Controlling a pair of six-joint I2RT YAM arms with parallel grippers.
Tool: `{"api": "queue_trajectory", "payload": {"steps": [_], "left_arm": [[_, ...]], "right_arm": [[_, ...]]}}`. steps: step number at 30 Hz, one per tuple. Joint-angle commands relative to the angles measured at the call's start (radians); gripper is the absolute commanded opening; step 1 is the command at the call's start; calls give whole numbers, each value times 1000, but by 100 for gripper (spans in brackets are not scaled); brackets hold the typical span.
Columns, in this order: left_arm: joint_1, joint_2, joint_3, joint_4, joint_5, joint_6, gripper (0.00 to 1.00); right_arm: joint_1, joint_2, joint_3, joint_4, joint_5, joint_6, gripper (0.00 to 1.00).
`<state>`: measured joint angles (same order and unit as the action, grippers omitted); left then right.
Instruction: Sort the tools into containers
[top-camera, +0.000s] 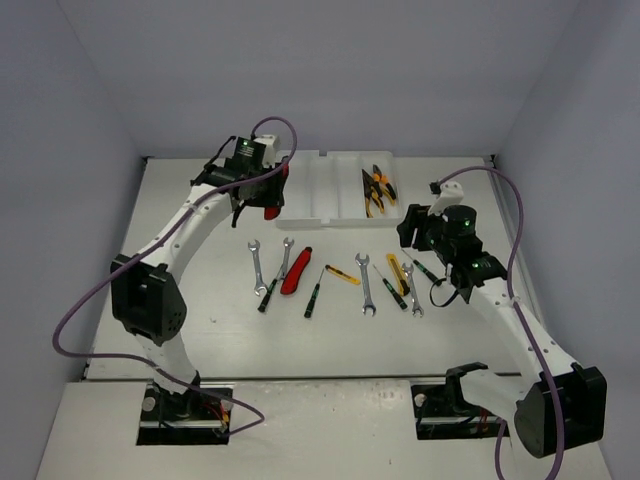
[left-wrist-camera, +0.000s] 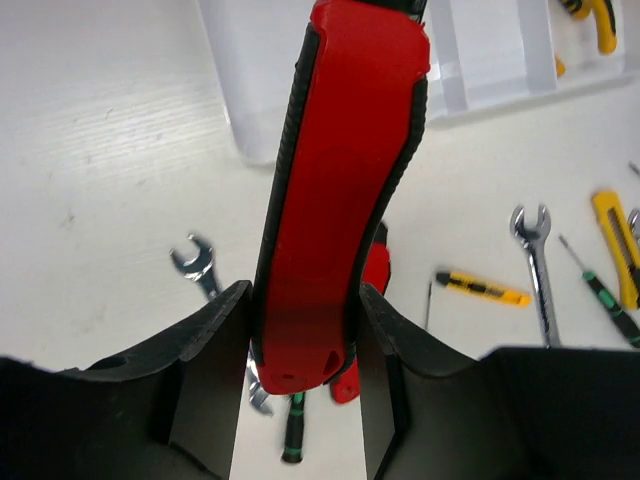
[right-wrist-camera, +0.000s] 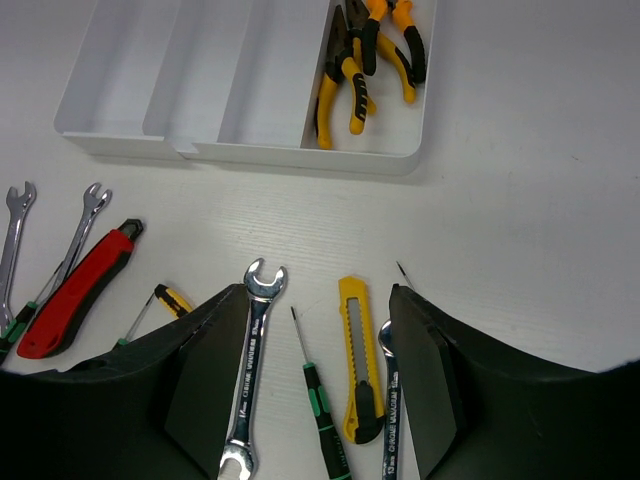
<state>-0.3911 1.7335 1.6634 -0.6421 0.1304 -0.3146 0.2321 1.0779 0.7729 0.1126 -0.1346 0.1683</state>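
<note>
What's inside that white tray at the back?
Three pairs of pliers lie in the tray's right-hand slot; the other three slots look empty. From above, the left gripper and its red cutter cover the far left corner, so that bit stays unseen.

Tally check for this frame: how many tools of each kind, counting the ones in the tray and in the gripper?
Pliers: 3, all in the tray
Cutters: 4 (2 yellow, 2 red; one red cutter held by the left gripper)
Wrenches: 4
Screwdrivers: 4
Total: 15
</note>
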Motion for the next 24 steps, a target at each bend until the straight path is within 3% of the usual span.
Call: {"api": "queue_trajectory", "payload": {"steps": [1, 9, 16, 18, 21, 24], "left_arm": [[-17, 119, 129, 125, -61, -111, 5], [-3, 406, 394, 130, -117, -106, 5], [31, 556, 520, 134, -140, -92, 13], [34, 590, 549, 135, -135, -81, 20], [34, 620, 579, 136, -144, -55, 41], [37, 613, 579, 135, -160, -44, 50]], "right_arm": [[7, -38, 1, 70, 28, 13, 56], [7, -32, -3, 70, 51, 13, 56], [7, -14, -1, 73, 52, 11, 56], [7, -11, 0, 75, 52, 10, 56], [8, -9, 0, 73, 53, 11, 56], [8, -5, -1, 76, 53, 11, 56]]}}
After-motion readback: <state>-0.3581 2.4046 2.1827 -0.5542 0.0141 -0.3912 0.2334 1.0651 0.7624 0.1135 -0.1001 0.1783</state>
